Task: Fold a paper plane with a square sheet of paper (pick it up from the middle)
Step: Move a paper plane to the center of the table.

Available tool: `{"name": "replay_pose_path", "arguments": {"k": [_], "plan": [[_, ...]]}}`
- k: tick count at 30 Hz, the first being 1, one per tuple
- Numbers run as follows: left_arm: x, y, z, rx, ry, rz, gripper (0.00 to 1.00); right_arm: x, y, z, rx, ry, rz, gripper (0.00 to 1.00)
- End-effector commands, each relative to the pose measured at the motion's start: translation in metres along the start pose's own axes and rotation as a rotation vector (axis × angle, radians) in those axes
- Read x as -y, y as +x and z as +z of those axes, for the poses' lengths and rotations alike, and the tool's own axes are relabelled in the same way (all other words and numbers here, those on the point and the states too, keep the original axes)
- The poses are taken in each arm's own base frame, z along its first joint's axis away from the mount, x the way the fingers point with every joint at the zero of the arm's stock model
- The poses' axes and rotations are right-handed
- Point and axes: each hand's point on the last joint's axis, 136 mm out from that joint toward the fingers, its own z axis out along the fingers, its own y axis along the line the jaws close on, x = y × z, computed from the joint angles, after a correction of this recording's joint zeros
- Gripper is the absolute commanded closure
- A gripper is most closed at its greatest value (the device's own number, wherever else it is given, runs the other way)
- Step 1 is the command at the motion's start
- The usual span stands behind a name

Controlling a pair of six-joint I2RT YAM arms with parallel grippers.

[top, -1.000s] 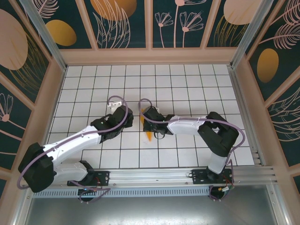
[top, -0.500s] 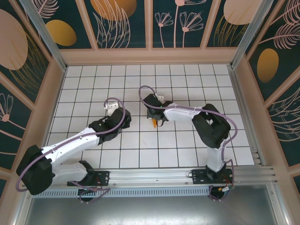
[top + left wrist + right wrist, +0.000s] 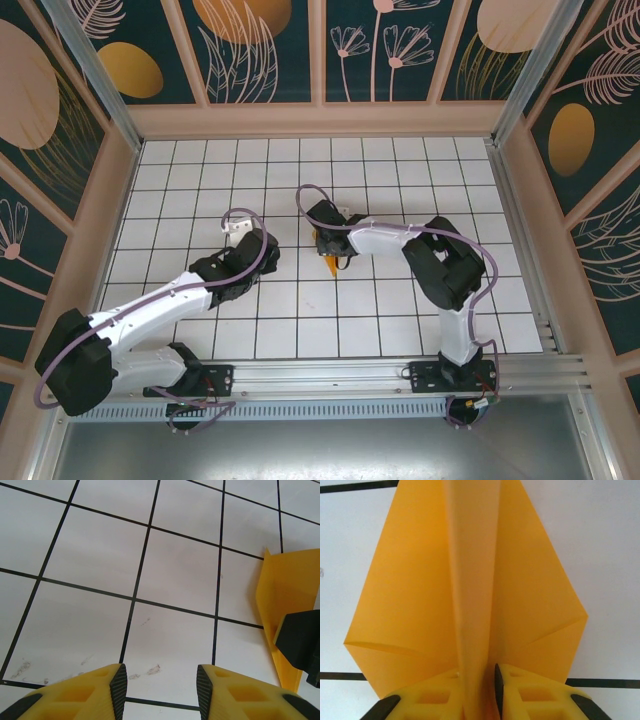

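On the white tiled table (image 3: pixel 400 180), the paper plane (image 3: pixel 415 595) lies near the middle, wings spread flat. My right claw (image 3: pixel 479 692) pinches its raised centre fold; my left claw (image 3: pixel 161 687) hangs near it, jaws parted, empty.

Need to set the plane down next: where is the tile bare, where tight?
Bare: the far tile rows under the back wall; the near strip from left arm to right arm, ahead of the rail; the tiles beyond that arm toward the right wall. Tight: mid-table, where the open left gripper sits beside the right gripper pinching the paper plane.
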Motion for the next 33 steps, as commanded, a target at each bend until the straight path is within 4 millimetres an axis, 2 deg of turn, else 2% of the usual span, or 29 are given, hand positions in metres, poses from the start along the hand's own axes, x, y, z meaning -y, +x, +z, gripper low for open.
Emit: {"name": "replay_pose_path", "arguments": {"k": [1,6,10,16,19,23,30,33], "plan": [[0.003,0.000,0.005,0.000,0.009,-0.015,0.55,-0.006,0.003,0.005,-0.041,-0.023,-0.027,0.76],[0.004,0.002,0.008,-0.011,0.008,-0.010,0.55,-0.002,0.008,0.013,-0.070,0.037,-0.036,0.74],[0.004,0.004,0.010,-0.018,0.006,-0.007,0.55,0.002,0.013,0.018,-0.092,0.075,-0.034,0.66],[0.002,0.004,0.010,-0.015,0.000,-0.011,0.55,0.018,0.030,0.038,-0.149,0.177,-0.015,0.63],[0.001,0.000,0.006,-0.001,0.003,-0.021,0.55,0.025,0.025,0.038,-0.131,0.222,0.007,0.65],[0.001,-0.002,0.004,0.011,0.007,-0.027,0.54,0.019,0.015,0.035,-0.118,0.212,0.006,0.65],[0.000,-0.001,0.004,0.006,0.007,-0.029,0.54,0.025,0.026,0.050,-0.166,0.252,0.004,0.62],[0.000,-0.002,0.003,0.012,0.006,-0.029,0.55,0.021,0.018,0.043,-0.141,0.241,0.013,0.62]]}}
